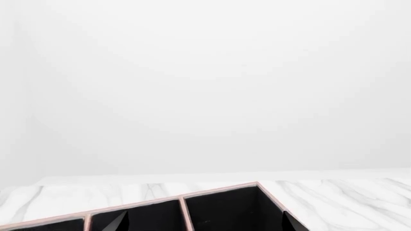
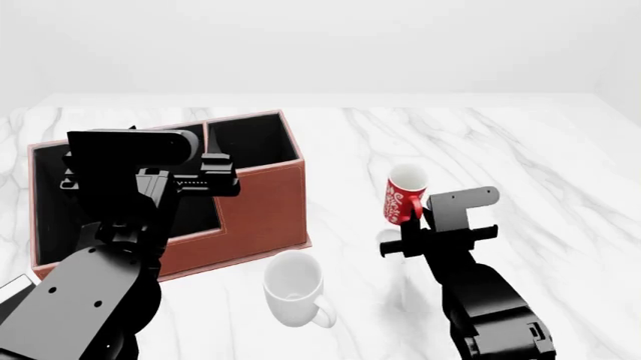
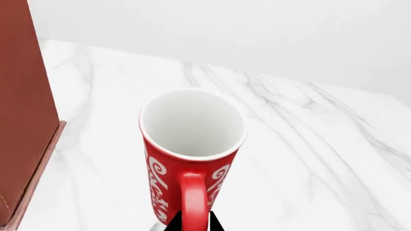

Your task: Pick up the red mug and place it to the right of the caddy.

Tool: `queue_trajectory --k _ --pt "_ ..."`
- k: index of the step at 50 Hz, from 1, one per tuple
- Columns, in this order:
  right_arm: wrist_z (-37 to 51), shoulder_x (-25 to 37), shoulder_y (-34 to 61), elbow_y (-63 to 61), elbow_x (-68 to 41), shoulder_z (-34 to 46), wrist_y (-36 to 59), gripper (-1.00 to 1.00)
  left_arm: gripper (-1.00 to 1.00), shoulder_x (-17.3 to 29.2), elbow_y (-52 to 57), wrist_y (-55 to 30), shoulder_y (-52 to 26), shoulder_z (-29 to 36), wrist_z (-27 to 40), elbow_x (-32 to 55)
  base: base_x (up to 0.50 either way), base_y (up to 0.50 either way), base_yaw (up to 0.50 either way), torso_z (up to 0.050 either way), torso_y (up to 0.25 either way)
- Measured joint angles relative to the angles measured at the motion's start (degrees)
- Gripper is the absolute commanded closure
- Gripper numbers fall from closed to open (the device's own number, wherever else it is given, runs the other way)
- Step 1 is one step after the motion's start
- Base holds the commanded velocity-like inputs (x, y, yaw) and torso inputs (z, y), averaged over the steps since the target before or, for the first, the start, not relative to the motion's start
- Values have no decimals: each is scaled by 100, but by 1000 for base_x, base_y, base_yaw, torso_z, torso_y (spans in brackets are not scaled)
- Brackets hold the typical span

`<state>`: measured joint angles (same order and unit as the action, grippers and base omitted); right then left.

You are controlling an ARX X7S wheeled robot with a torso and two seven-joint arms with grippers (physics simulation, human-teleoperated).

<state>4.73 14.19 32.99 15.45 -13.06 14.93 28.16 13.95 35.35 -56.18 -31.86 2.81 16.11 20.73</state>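
The red mug (image 2: 406, 195) with white swirls is tilted and held a little above the marble table, to the right of the caddy (image 2: 263, 204). My right gripper (image 2: 416, 222) is shut on its handle. In the right wrist view the fingertips of the gripper (image 3: 190, 224) pinch the handle of the mug (image 3: 190, 149), and the caddy's brown wall (image 3: 19, 96) stands at one side. My left gripper (image 2: 215, 177) hovers over the caddy's black compartments. In the left wrist view it (image 1: 205, 226) is open, above the caddy's rim (image 1: 218, 189).
A plain white mug (image 2: 293, 289) stands on the table in front of the caddy, left of my right arm. A corner of a book (image 2: 12, 288) shows at the lower left. White marble table (image 2: 521, 165) stretches right and back to a white wall.
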Motion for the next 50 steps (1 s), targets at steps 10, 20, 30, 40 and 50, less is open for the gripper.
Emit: queue_trajectory --k 10,20,30,40,50 --pt "-727 -377 1248 2389 259 440 -1370 100 -100 20 -25 18 2 -15 19 25 0 0 0 0 0" --pt "-1297 -874 2191 4679 430 638 -2586 100 -100 38 -57 27 -24 4 36 43 0 0 0 0 1" --pt "-1623 -1150 2444 5544 594 754 -3022 100 -100 53 -64 14 -59 25 59 68 0 0 0 0 0" --pt "-1680 -1294 2491 5869 772 883 -3051 100 -100 63 -72 23 -65 45 80 91 0 0 0 0 1" --pt "-1576 -1364 2513 5955 594 1211 -2835 100 -100 82 -78 47 -45 51 94 115 0 0 0 0 1"
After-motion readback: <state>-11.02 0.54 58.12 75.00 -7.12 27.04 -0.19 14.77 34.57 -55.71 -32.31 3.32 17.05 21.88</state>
